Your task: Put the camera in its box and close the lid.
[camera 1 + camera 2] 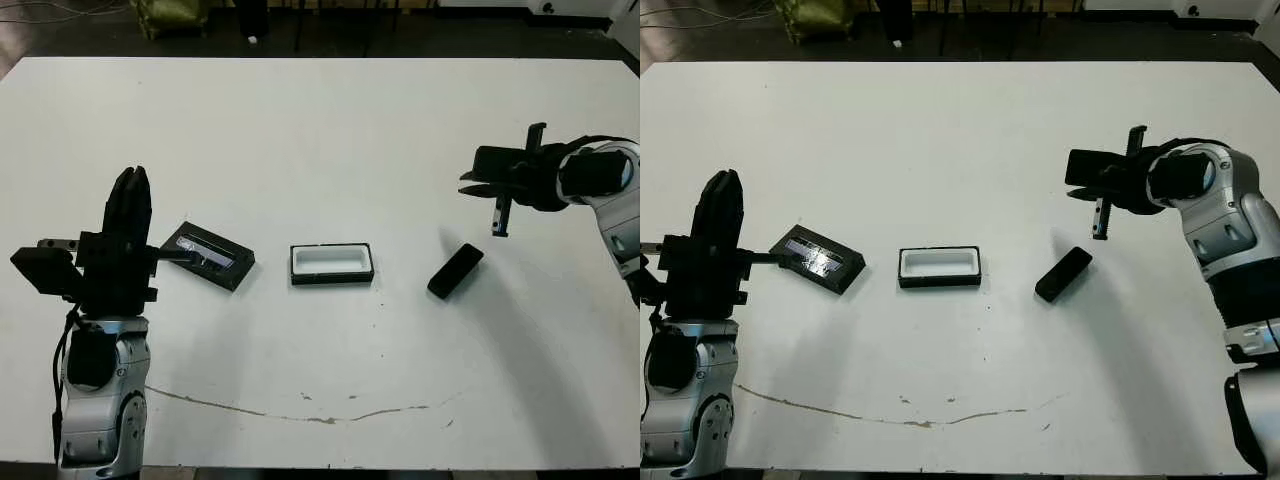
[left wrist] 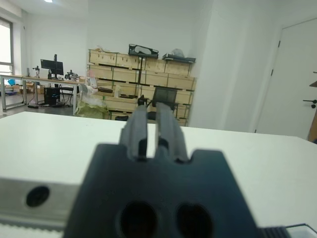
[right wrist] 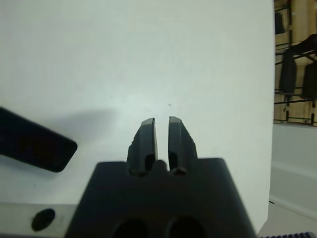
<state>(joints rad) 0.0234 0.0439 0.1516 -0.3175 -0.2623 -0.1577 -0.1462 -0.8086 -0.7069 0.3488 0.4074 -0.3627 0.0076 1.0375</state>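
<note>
Two grippers hang over the white table (image 1: 330, 150), and neither holds anything. Nearest the robot, a thin brownish streak (image 1: 300, 412) wanders across the tabletop close to its front edge. Just beyond, on the robot's left, the left gripper (image 1: 130, 185) points away from the robot toward the far side of the table, its two black fingers (image 2: 168, 131) drawn almost together with only a thin slit between them, clasping nothing.

Next comes a row of three small black things across the middle of the table, all resting flat and apart from one another. Furthest left, just beside the left gripper, lies the flat black rectangular lid (image 1: 208, 254), turned at a slant, with a shiny silvery-bluish strip along its face. At the centre sits the shallow rectangular black box (image 1: 332, 264) with a white lining, open and with nothing inside it. To its right lies the slim black bar-shaped camera (image 1: 456, 270) with rounded ends, slanted, well outside the box.

Slightly farther back, above and to the right of the camera, the right gripper (image 1: 502, 205) hovers clear of the table, its fingers (image 3: 147, 136) nearly closed with a narrow gap and nothing between them. The wrist view shows one rounded end of the camera off to the side of those fingers, untouched.
</note>
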